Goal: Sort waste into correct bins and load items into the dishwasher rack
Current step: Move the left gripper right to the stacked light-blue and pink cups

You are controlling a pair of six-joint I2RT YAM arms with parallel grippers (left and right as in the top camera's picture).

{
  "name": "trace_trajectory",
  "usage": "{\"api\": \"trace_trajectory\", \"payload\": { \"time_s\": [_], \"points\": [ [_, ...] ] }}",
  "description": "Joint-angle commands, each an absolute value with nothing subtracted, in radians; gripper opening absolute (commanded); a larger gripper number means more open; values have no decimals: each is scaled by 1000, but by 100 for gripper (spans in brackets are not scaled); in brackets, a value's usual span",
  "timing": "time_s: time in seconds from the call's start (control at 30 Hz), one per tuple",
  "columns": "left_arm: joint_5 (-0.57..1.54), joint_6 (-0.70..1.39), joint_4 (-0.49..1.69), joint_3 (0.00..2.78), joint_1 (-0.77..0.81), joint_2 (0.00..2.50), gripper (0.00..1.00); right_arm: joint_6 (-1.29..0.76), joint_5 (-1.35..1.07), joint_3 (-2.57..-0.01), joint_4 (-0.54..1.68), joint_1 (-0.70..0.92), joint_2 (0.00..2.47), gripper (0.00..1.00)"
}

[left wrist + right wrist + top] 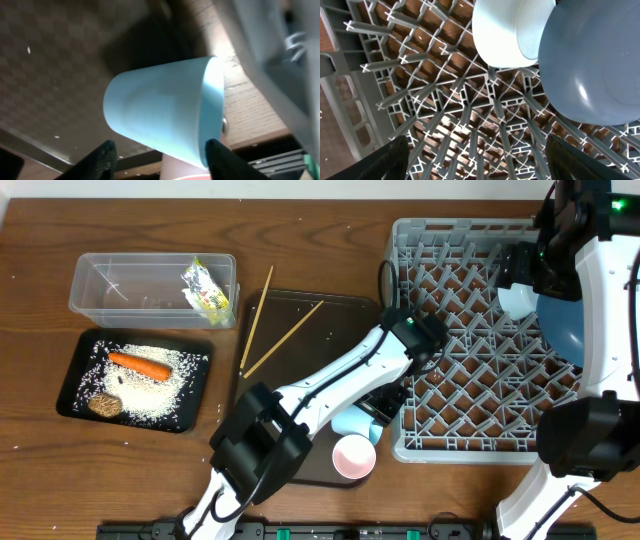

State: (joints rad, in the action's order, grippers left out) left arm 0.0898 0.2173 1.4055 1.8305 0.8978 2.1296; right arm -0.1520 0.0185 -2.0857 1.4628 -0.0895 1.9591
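My left gripper [162, 161] is open, its fingers on either side of the small light blue cup [160, 115], which lies on its side on the brown serving tray [300, 350], also seen from overhead [352, 422]. The pink cup [354, 456] stands just beside it. The chopsticks [258, 315] lie on the tray's far left. My right gripper [482, 161] is open and empty above the grey rack [460, 350], where the light blue bowl [510, 35] and dark blue plate [595, 65] stand. The carrot [140, 364], rice [160, 395] and brown lump [104, 405] are in the black tray [72, 385]. The wrapper [205, 288] is in the clear tub [110, 280]. No paper wad shows.
My left arm [320, 385] stretches diagonally across the serving tray from the front edge. The rack's left wall [395, 330] stands close to my left gripper. My right arm [600, 310] covers the rack's right side.
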Motion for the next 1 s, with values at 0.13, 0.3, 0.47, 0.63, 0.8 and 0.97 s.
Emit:
{"api": "trace_trajectory", "payload": {
  "time_s": [0.13, 0.3, 0.47, 0.63, 0.8, 0.97],
  "points": [
    [15, 271, 1400, 1822, 898, 2107, 34, -133, 27, -2081, 1473, -100, 1967, 80],
    [-13, 276, 1400, 1819, 898, 2107, 27, -133, 27, -2081, 1477, -100, 1967, 80],
    [-33, 276, 1376, 1785, 898, 2107, 27, -132, 27, -2081, 1477, -100, 1967, 80],
    [-54, 284, 1333, 1722, 898, 2107, 28, -125, 27, -2081, 1477, -100, 1967, 80],
    [-59, 283, 1336, 1720, 898, 2108, 33, -125, 27, -2081, 1478, -100, 1967, 80],
    [-173, 307, 1320, 1693, 895, 2108, 33, -125, 27, -2081, 1481, -100, 1967, 80]
  ]
}}
